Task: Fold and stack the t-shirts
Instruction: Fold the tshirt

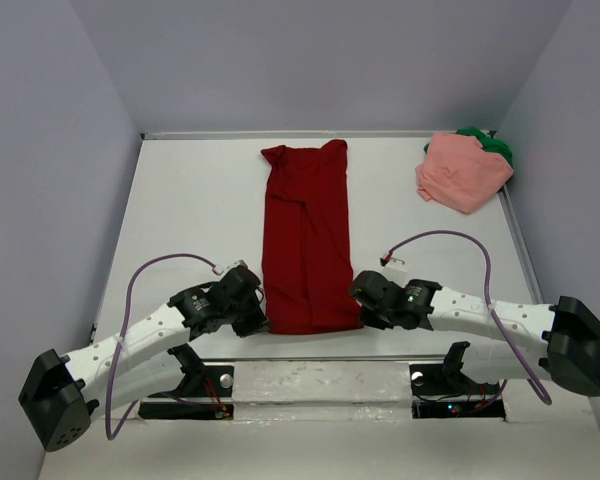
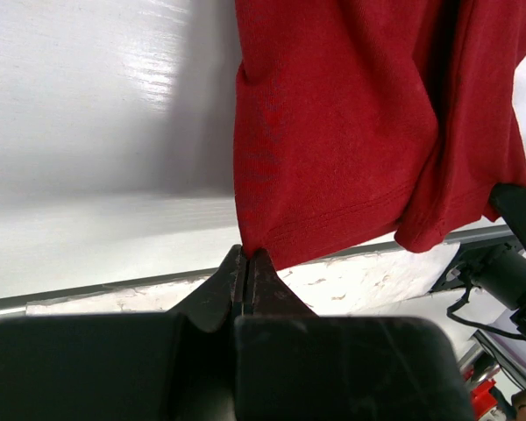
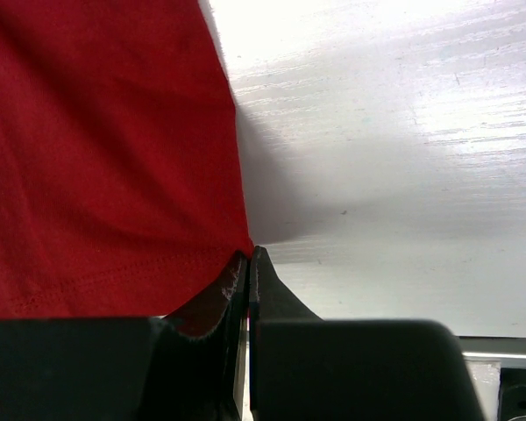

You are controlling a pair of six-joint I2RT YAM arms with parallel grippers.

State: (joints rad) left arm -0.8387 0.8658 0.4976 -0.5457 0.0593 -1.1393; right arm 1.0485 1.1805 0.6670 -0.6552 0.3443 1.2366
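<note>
The dark red t-shirt [image 1: 305, 238] lies folded into a long narrow strip down the middle of the table. My left gripper [image 1: 264, 322] is shut on its near left hem corner [image 2: 250, 246]. At the near right hem corner [image 3: 244, 247] my right gripper [image 1: 358, 312] is shut on the cloth in the same way. Both near corners hang a little above the table. A salmon pink t-shirt [image 1: 462, 172] lies crumpled at the far right, on top of a green t-shirt [image 1: 493, 145] of which only an edge shows.
White walls close the table at the back and on both sides. The table's near edge [image 1: 320, 360] runs just under the held hem. The two arm bases [image 1: 195, 385] sit below it.
</note>
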